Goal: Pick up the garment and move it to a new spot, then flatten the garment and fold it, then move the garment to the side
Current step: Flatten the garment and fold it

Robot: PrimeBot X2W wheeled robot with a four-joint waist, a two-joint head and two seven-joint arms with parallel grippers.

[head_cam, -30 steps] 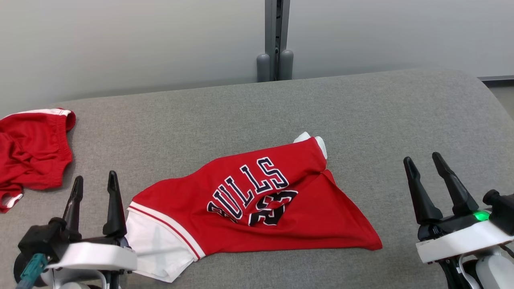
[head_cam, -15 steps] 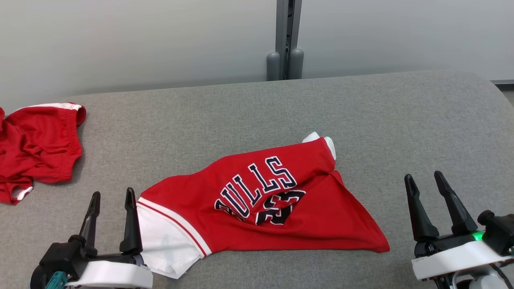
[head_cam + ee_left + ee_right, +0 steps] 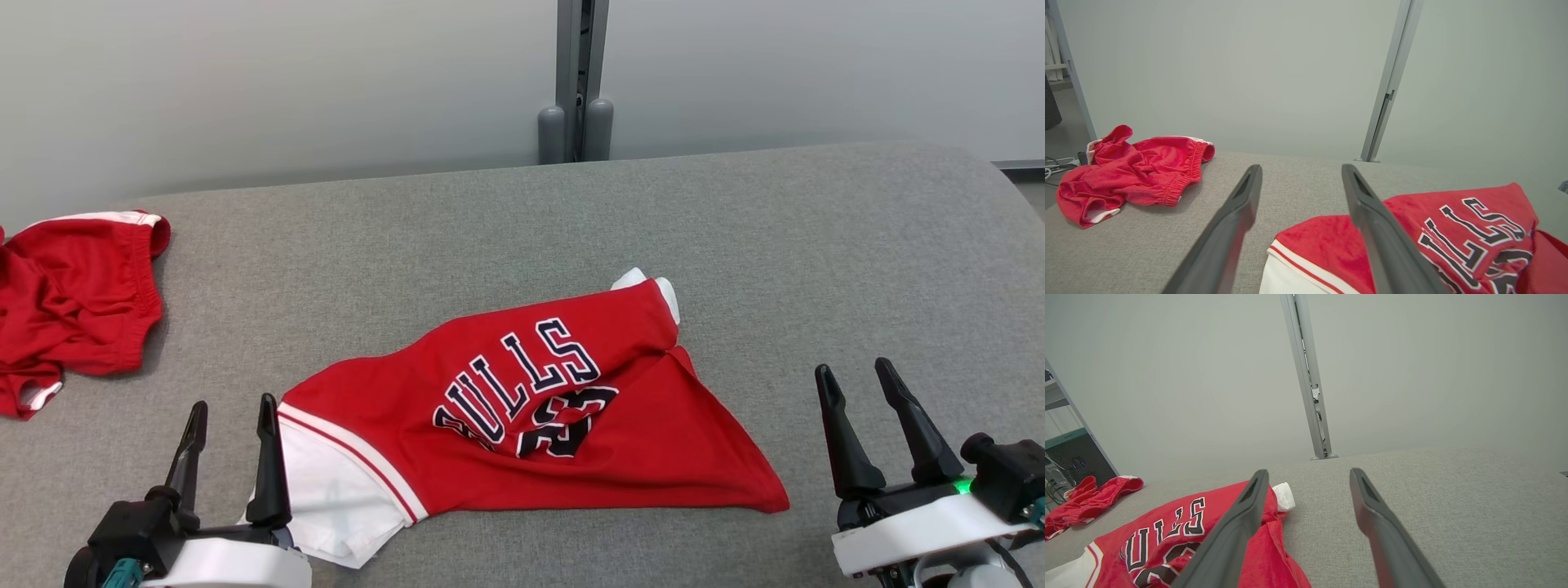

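- The left gripper (image 3: 233, 402) stands at the lower left of the head view with its two dark fingers spread wide and nothing between them. The bottom edge cuts off its white body.
- The right gripper (image 3: 851, 366) stands at the lower right, also spread wide and holding nothing. Its mount runs out of the frame at the corner, with a green light showing on it.
- The garment (image 3: 645, 441), a red jersey, lies crumpled and slanted across the lower middle of the head view, between the two grippers.
- Its white lower panel sits at the lower left, and the left gripper's inner finger overlaps that panel's edge. I cannot tell whether the finger touches the cloth.
- In the left wrist view that same finger covers part of the red cloth.
- The lettering reads "ULLS", with the first letter folded under. The number below it is bunched into creases and cannot be read.
- A small white bit pokes out at the garment's far end, and I cannot tell which part of the garment it is.
- In the right wrist view the right gripper's left finger hides part of the garment.
- The grey padded surface (image 3: 775, 237) carries everything, and its far right corner is rounded.
- A bundle of red shorts (image 3: 73, 302) lies at the middle left, well apart from the garment and cut off by the left edge.
- Beyond the surface, a grey post (image 3: 574, 73) rises at the top centre against a pale wall (image 3: 245, 82), cut off by the top edge.
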